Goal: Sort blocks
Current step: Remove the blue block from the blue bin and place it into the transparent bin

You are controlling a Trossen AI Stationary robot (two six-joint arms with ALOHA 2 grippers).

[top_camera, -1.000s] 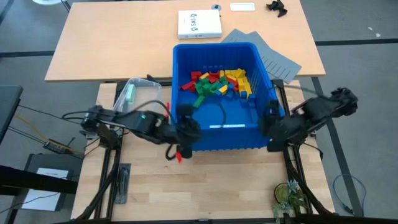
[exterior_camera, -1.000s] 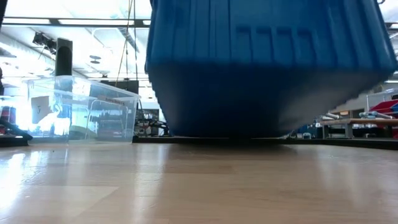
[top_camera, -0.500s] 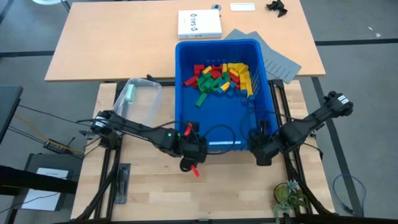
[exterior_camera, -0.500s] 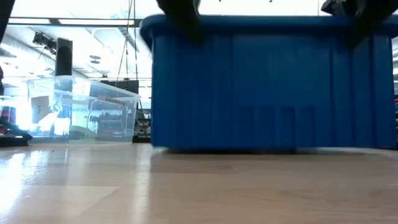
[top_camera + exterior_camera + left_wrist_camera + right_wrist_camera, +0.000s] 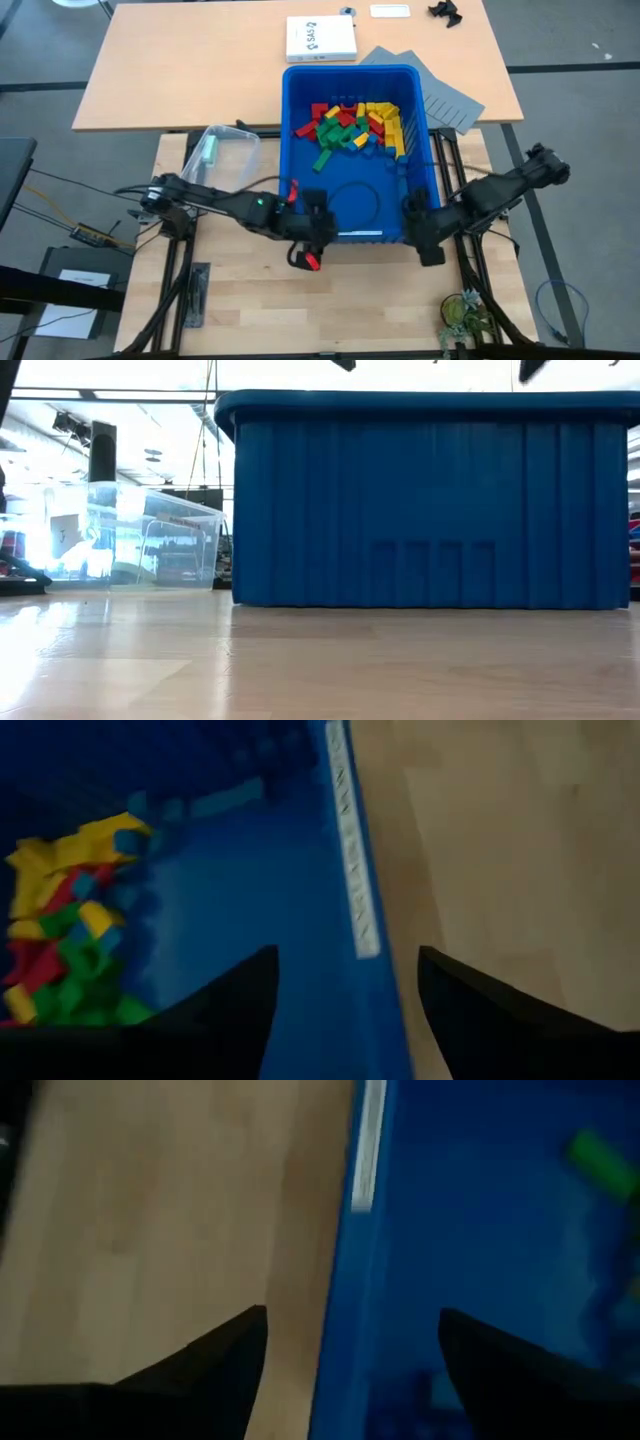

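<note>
both grippers, left (image 5: 312, 232) and right (image 5: 424, 232), hang open straddling the bin (image 5: 357, 228) rim, so dropping could clip it and jostle the blocks (image 5: 352, 124).

The bin (image 5: 300, 150) sits mid-table, blocks (image 5: 355, 125) heaped against its far wall; the tub (image 5: 222, 160) stands at the table's left edge.

Overhead light falls evenly across the high view, leaving only soft shadows inside the blue bin (image 5: 358, 215) and under the arms. In the low view the room glares white at the upper left, washing out the clear tub (image 5: 130, 540), and a pale sheen lies on the counter (image 5: 300, 660) at lower left. Both wrist views are dim and smeared, the blocks (image 5: 65, 935) soft blobs, the dark fingers (image 5: 200, 1370) at the bottom featureless.
</note>
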